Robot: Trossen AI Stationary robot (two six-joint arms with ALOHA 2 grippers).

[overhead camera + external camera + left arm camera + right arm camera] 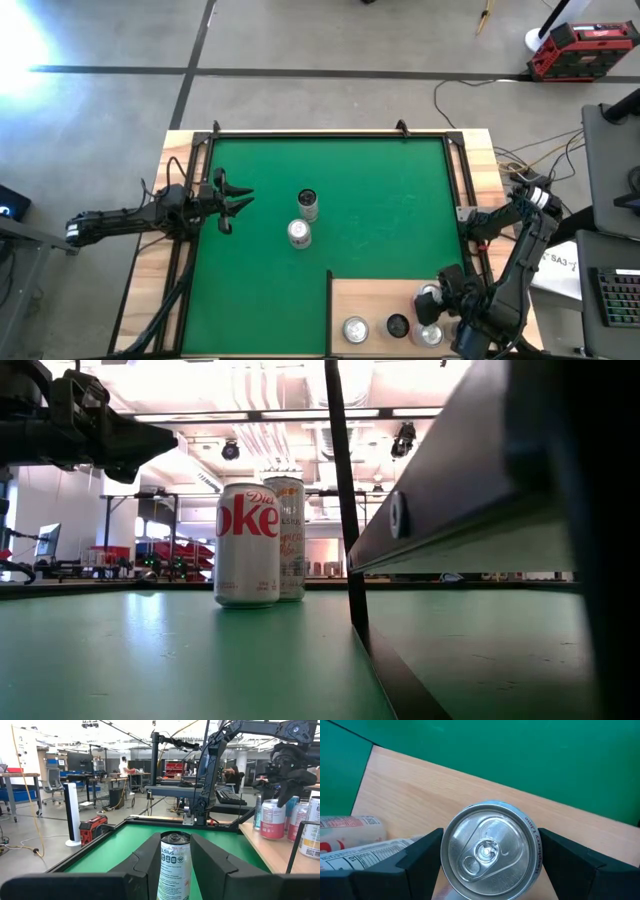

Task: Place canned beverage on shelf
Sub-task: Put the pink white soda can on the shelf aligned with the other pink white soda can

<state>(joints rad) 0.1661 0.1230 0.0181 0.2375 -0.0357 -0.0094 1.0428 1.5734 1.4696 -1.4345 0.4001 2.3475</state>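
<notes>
My right gripper (pixel 436 300) hangs over the shelf (pixel 372 296), a pale plywood panel at the mat's near right corner. Its fingers (pixel 422 856) press both sides of a silver-topped canned beverage (pixel 489 851), seen from above in the right wrist view. Four more cans stand on the shelf, among them one with a silver top (pixel 355 329) and one with a dark top (pixel 397 325). On the green mat (pixel 380 200) stand a Diet Coke can (pixel 247 545) and a taller can (pixel 308 204). My left gripper (pixel 232 205) waits mostly shut at the mat's left edge, well apart from them.
Black rails and wooden strips frame the mat. A black upright post (pixel 345 510) marks the shelf's corner, and the shelf's raised edge (pixel 450 510) fills the right of the low view. Cables and a red toolbox (pixel 583 50) lie on the floor beyond.
</notes>
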